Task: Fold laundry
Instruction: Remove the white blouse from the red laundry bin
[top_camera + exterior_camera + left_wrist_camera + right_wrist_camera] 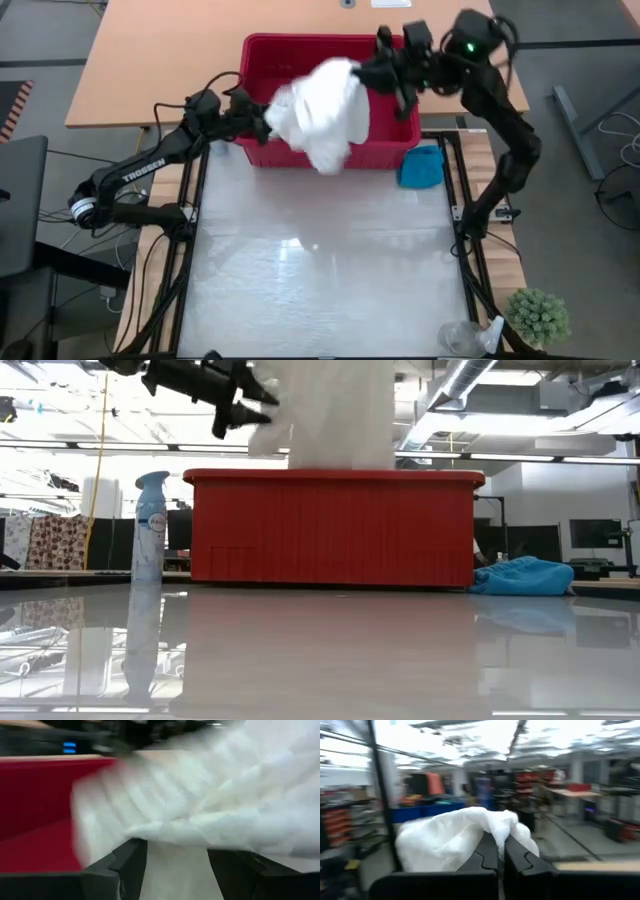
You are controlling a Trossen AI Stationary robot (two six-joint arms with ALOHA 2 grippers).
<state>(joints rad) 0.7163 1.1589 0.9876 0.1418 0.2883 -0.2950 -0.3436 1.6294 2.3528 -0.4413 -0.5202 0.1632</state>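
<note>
We hold the cream-white cloth [322,108] up over the red basket [262,52] w/ right gripper [368,72] clamped on its edge, so it hangs free; left gripper [262,120] stands open beside it, prob. to catch a side.

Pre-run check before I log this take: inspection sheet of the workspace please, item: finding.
Surface: glossy pale table, bare across the middle.
Job's things: white cloth lifted above the red basket, its lower end behind the front rim; turquoise garment bunched on the table by the basket's right end; dark garment: nothing seen.
Clutter: spray bottle upright; small green plant and a clear item beside it at the near right corner.
Grippers: right gripper shut on the white cloth, holding it up; left gripper open, at the cloth's left side.
Cables: black leads along the left arm's base.
Surroundings: wooden desk behind; shelving in the room; no people seen.
</note>
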